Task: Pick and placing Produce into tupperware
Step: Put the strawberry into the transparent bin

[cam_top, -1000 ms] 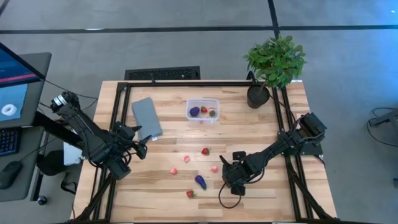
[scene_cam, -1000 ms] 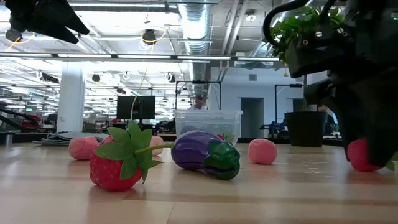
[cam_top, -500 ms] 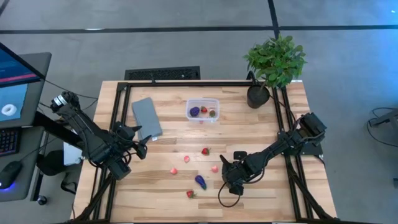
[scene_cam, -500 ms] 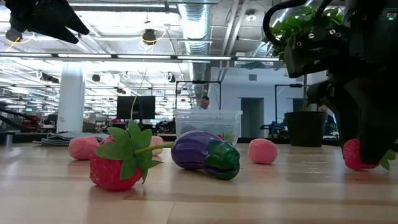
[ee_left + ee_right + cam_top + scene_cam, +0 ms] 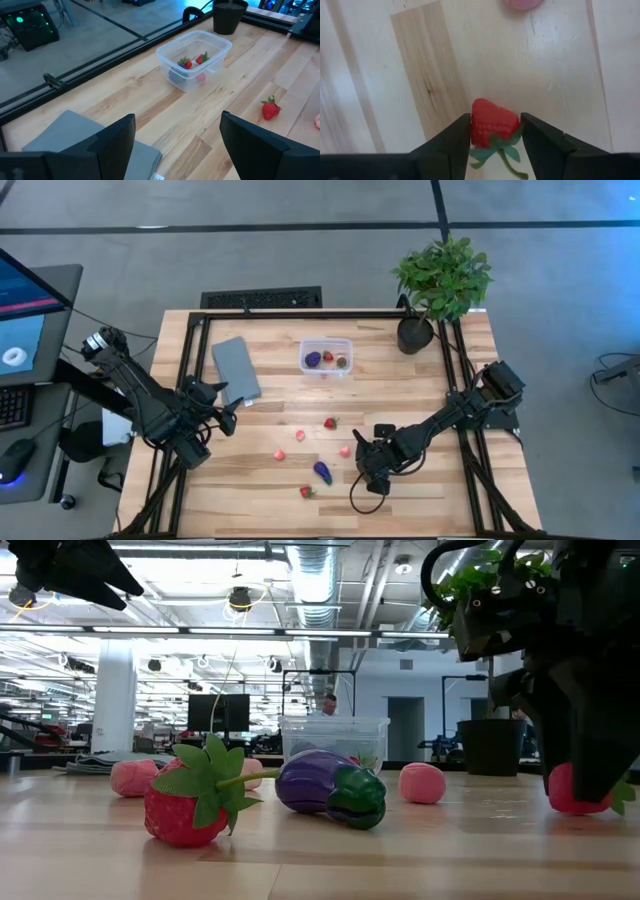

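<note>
My right gripper [image 5: 366,470] is down at the table's near right, shut on a red strawberry [image 5: 492,124] with a green top, also seen in the low view [image 5: 572,790]. My left gripper [image 5: 175,145] hovers open over the table's left, beside the grey cloth. The clear tupperware [image 5: 326,357] stands toward the far edge with a purple piece and strawberries inside. Loose on the wood lie a strawberry [image 5: 330,422], pink pieces [image 5: 299,435] [image 5: 345,450], a purple eggplant [image 5: 322,471] and another strawberry [image 5: 307,492]. My right gripper pinches the strawberry's red body [image 5: 481,120] between its two fingers, one on each side. The fingers [image 5: 451,142] come from above, pointing down. The green top points back toward the wrist. Whether the fruit rests on the wood or hangs just above it, I cannot tell.
A folded grey cloth [image 5: 236,370] lies at the table's far left. A potted plant [image 5: 440,280] stands at the far right corner. A pink piece [image 5: 279,454] lies left of the eggplant. Black frame rails run along the table's edges.
My right gripper has shifted slightly toward the table's left with the strawberry in it. In the low view the fruit now shows more of itself, with its green leaves out past the finger.
</note>
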Robot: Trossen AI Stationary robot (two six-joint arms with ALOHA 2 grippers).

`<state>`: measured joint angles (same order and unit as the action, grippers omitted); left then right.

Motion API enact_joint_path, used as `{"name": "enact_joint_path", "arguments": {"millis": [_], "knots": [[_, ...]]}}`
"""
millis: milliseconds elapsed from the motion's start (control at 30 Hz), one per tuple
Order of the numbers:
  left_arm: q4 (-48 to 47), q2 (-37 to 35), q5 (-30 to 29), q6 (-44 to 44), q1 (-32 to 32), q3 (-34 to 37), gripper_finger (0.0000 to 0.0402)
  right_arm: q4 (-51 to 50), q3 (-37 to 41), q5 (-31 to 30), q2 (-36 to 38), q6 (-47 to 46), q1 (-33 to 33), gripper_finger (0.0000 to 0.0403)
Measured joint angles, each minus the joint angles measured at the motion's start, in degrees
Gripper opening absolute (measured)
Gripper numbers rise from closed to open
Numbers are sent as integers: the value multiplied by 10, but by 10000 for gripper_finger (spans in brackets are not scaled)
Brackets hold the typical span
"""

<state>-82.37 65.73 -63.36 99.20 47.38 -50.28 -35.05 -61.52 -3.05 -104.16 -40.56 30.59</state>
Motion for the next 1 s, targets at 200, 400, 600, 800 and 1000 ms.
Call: {"name": "enact_joint_path", "arguments": {"millis": [200,400,600,800,1000], "knots": [[0,0,0,0,0,0,280,19,0,0,0,0,0,181],[0,0,0,0,0,0,280,23,0,0,0,0,0,159],[12,0,0,-10,0,0,280,22,0,0,0,-1,0,188],[13,0,0,-12,0,0,280,22,0,0,0,-10,0,210],[13,0,0,-12,0,0,280,22,0,0,0,-11,0,188]]}}
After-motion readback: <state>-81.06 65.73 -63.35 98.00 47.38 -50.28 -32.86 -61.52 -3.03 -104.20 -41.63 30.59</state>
